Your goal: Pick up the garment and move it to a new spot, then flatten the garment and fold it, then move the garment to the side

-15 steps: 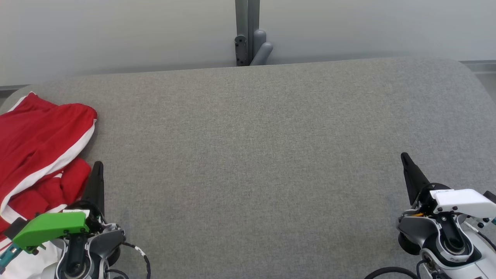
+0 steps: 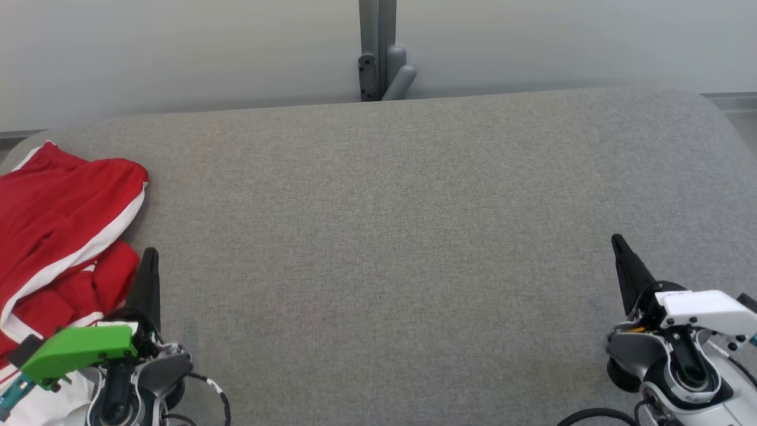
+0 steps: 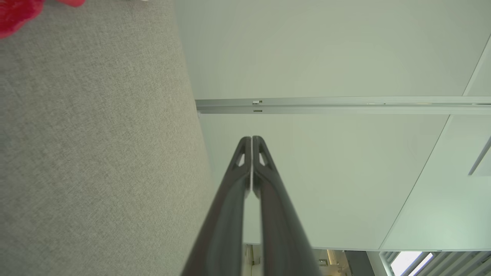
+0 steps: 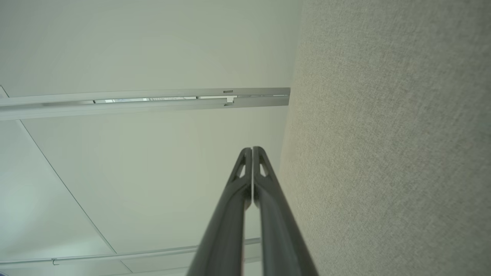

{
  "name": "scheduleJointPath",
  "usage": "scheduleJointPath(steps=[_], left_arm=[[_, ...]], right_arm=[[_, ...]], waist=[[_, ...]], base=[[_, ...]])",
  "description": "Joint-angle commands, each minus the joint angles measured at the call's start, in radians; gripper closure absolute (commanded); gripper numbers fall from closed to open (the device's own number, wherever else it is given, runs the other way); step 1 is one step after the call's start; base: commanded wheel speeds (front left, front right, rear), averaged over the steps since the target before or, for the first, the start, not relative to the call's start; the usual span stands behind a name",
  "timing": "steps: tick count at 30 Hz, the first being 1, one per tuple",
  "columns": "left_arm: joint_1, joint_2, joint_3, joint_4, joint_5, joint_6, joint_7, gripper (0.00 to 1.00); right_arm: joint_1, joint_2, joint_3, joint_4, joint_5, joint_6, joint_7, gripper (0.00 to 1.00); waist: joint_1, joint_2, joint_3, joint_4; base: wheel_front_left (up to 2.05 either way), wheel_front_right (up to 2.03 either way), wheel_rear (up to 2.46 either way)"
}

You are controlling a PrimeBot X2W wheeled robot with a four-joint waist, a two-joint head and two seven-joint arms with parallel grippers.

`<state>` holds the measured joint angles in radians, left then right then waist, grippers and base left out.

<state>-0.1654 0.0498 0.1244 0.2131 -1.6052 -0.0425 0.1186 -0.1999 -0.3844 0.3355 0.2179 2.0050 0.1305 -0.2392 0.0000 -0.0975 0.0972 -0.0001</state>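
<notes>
Your garment (image 2: 53,219) lies crumpled at the left end of the desk (image 2: 384,236), red with a white stripe (image 2: 77,255). Its long axis runs from the far left corner down toward the near edge, and the stripe slants the same way. Your left end effector (image 2: 149,260) sits just beside its right edge, fingers pressed together, gripping nothing. Your right end effector (image 2: 622,254) is well apart at the desk's right, likewise closed and empty
</notes>
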Motion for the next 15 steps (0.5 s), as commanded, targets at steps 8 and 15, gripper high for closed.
scheduleJointPath(steps=[8, 15], left_arm=[[0.02, -0.002, -0.02, 0.016, 0.003, -0.006, -0.025, 0.0], [0.028, 0.005, -0.041, 0.022, 0.093, -0.012, -0.062, 0.0]], right_arm=[[0.025, 0.03, -0.013, 0.005, -0.048, 0.0, -0.001, 0.0], [0.043, 0.058, -0.051, -0.013, -0.23, 0.0, -0.004, 0.0]], waist=[[0.0, 0.0018, -0.001, 0.0], [0.0, 0.0001, 0.0, 0.002]], base=[[0.0, 0.0, 0.0], [0.0, 0.0, 0.0]])
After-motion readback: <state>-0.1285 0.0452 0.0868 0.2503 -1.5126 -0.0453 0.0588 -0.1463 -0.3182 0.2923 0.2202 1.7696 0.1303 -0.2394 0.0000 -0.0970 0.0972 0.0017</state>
